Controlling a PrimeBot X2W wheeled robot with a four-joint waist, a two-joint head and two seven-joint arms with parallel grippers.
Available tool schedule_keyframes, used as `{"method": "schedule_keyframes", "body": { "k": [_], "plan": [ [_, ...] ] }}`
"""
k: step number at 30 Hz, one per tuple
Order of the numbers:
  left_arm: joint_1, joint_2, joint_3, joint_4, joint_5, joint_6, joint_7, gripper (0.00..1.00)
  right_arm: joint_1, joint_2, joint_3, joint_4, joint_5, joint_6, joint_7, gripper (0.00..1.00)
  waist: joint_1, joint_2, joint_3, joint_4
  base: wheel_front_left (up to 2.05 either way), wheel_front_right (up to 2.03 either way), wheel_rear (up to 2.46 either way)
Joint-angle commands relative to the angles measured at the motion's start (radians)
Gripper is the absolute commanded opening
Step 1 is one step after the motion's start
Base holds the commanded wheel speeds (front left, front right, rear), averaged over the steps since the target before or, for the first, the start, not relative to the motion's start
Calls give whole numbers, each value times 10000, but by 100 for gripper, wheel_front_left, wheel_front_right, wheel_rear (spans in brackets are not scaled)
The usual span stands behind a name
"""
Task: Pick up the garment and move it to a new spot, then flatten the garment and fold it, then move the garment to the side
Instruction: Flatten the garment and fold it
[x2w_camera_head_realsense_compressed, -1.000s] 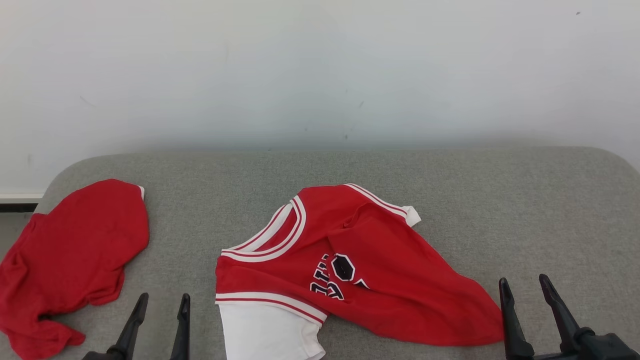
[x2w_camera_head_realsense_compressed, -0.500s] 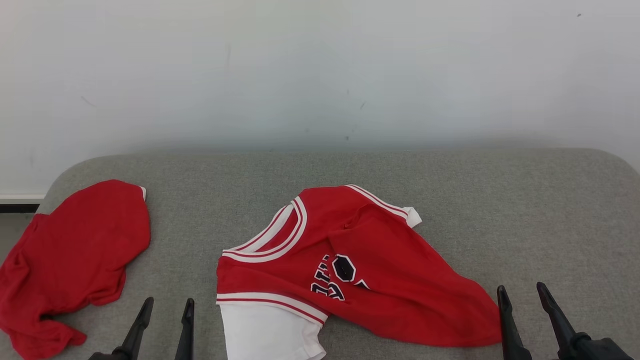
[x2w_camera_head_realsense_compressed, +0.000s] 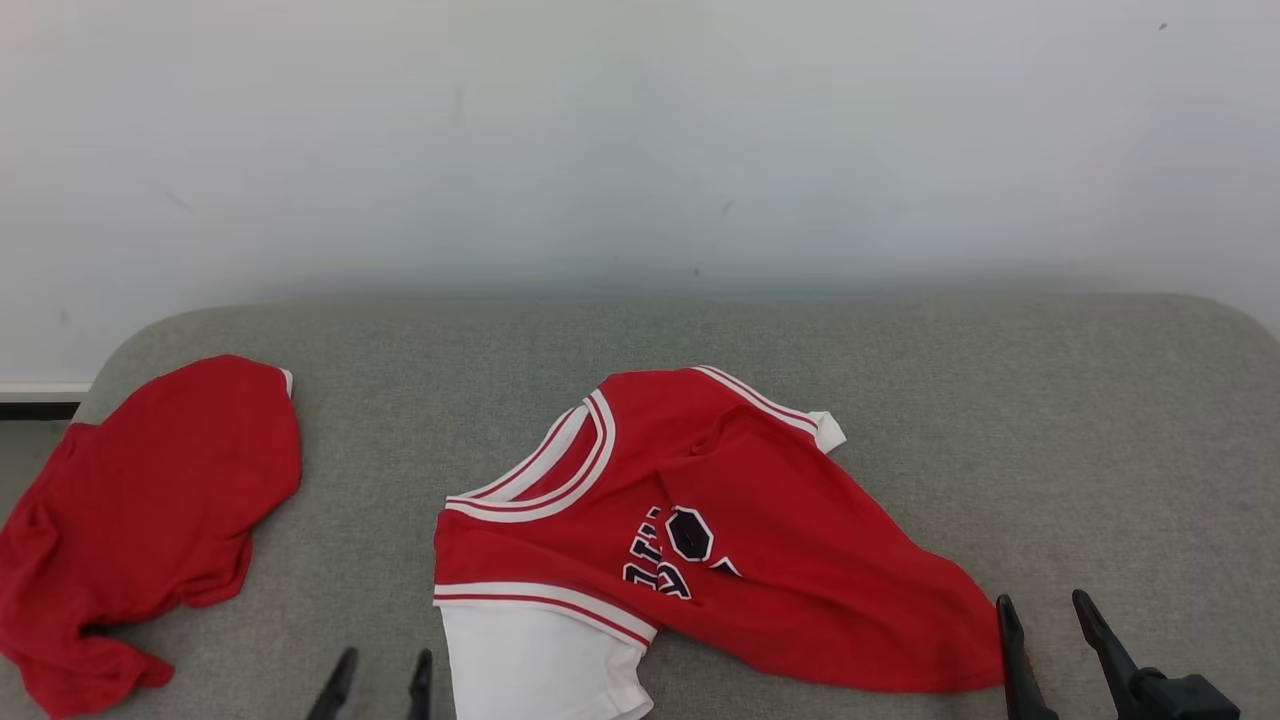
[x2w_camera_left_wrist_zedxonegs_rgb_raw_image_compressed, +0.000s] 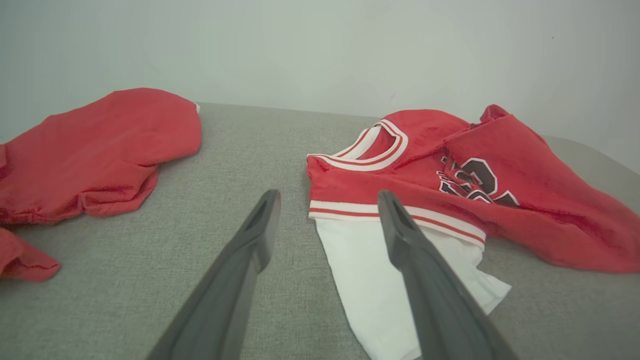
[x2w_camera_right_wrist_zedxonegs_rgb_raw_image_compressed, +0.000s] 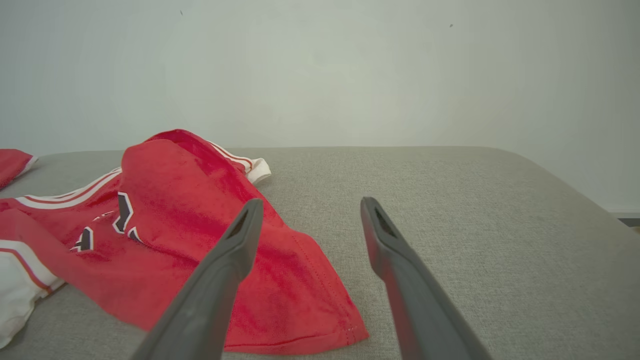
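The garment (x2w_camera_head_realsense_compressed: 720, 540) is a red jersey with white-and-red trim, dark lettering and a white sleeve. It lies crumpled on the grey cushioned surface (x2w_camera_head_realsense_compressed: 1050, 420), in the middle near the front. In the left wrist view the garment (x2w_camera_left_wrist_zedxonegs_rgb_raw_image_compressed: 450, 185) spreads to the right ahead of the fingers. My left gripper (x2w_camera_head_realsense_compressed: 385, 668) is open at the bottom edge, just left of the white sleeve and holding nothing. My right gripper (x2w_camera_head_realsense_compressed: 1042, 612) is open by the jersey's lower right hem, also with nothing in it. The right wrist view has that hem (x2w_camera_right_wrist_zedxonegs_rgb_raw_image_compressed: 300, 300) under the left finger.
A second plain red garment (x2w_camera_head_realsense_compressed: 140, 510) lies bunched at the surface's left end, partly over the edge. A pale wall (x2w_camera_head_realsense_compressed: 640, 150) stands behind. Bare grey surface stretches to the right of the jersey and behind it.
My left gripper has drawn back toward the head view's bottom edge and a little to the right. The right gripper has sunk slightly. Neither garment has moved.
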Motion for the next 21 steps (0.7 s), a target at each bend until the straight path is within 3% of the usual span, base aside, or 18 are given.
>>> {"method": "schedule_keyframes", "body": {
  "k": [1,12,21],
  "plan": [
    [-159,-57,-143,337,3,-55,-3,100,-174,-85,-24,279,-82,-23,5,100,0,1,35,16,0,0,0],
    [-569,-419,-1339,2415,-38,-299,-4,100,-1380,-434,-55,3262,127,-23,-4,100,0,1,410,88,0,0,0],
    [-904,-602,-1524,3300,-441,-365,-3,100,-2108,-386,-152,4666,286,-23,-22,100,0,1,685,138,0,0,0]
  ]
}}
